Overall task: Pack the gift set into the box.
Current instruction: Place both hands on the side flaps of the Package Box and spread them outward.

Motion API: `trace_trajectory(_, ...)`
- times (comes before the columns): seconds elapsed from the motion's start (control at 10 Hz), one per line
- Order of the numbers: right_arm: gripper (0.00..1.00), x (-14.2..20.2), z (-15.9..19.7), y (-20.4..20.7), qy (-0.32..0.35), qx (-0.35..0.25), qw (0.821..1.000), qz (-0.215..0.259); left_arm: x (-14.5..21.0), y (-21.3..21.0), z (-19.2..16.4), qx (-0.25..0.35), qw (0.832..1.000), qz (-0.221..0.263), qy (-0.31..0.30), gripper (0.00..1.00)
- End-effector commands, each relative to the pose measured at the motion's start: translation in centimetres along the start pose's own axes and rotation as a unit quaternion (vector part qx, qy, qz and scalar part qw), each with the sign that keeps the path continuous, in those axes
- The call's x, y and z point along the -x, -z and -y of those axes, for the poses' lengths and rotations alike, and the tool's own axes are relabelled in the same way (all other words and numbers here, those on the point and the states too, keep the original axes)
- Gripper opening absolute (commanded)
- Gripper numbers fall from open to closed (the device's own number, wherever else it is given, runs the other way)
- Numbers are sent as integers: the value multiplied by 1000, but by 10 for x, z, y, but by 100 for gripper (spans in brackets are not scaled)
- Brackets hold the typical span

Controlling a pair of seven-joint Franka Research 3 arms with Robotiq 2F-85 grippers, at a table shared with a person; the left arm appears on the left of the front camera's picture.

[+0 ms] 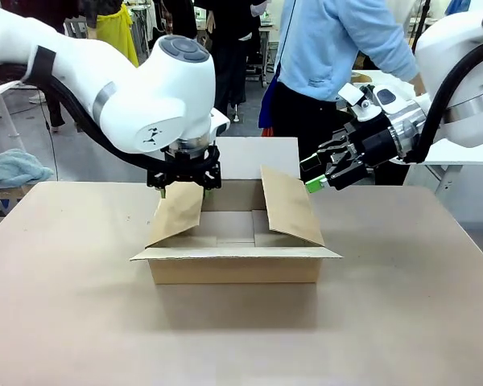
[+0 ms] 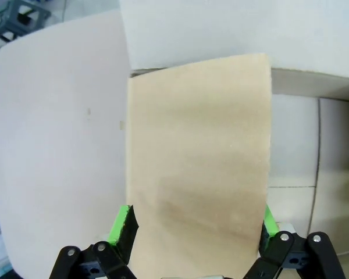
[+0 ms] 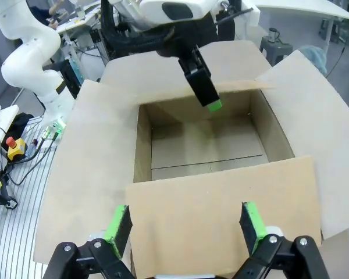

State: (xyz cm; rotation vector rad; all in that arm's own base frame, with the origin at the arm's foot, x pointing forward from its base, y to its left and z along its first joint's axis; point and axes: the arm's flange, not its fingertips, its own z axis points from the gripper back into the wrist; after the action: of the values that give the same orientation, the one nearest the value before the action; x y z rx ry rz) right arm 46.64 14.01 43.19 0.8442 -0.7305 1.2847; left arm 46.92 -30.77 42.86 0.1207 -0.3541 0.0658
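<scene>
2 agape at box (image 1: 233, 271): left gripper (image 1: 183, 186), right gripper (image 1: 315, 173).

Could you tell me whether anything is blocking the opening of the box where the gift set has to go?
Partly. The box has both side flaps leaning inward over its opening: the left flap at the left gripper, and the right flap at the right gripper. The box floor shows between them.

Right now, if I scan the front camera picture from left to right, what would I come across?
Pale blue cloth → left gripper → open inside of the box → right flap → right gripper.
</scene>
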Motion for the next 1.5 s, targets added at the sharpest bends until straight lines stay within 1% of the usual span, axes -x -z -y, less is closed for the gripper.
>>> trace_trajectory(0.0,100,-3,0,-1,-3,1,1000,11,1,-15,-24,-1,1000,10,11,100)
trace_trajectory(0.1,100,-3,0,-1,-3,1,1000,11,1,-26,-38,23,999,10,24,100)
trace_trajectory(0.2,100,-3,0,-1,-3,1,1000,11,1,-44,-62,60,998,17,20,100)
trace_trajectory(0.3,100,-3,0,-1,-3,1,1000,11,0,-53,-83,83,996,19,8,100)
trace_trajectory(0.4,100,-3,0,-1,-3,1,1000,11,-3,-54,-103,103,995,1,8,100)
trace_trajectory(0.5,100,-3,0,-1,-3,1,1000,11,-7,-48,-120,111,994,-8,2,100)
trace_trajectory(0.6,100,-3,0,-1,-3,1,1000,11,-14,-37,-138,117,993,-31,-7,100)
trace_trajectory(0.8,100,-3,0,-1,-3,1,1000,11,-24,-13,-183,151,986,-70,-21,100)
trace_trajectory(1.0,100,-3,0,-1,-3,1,1000,11,-30,8,-231,196,975,-95,-31,100)
trace_trajectory(1.1,100,-3,0,-1,-3,1,1000,11,-31,28,-248,239,962,-134,-13,100)
trace_trajectory(1.2,100,-3,0,-1,-3,1,1000,11,-32,44,-252,253,953,-165,-3,100)
trace_trajectory(1.3,100,-3,0,-1,-3,1,1000,11,-31,71,-258,308,921,-234,40,100)
trace_trajectory(1.4,100,-3,0,-1,-3,1,1000,11,-34,97,-262,339,898,-277,51,100)
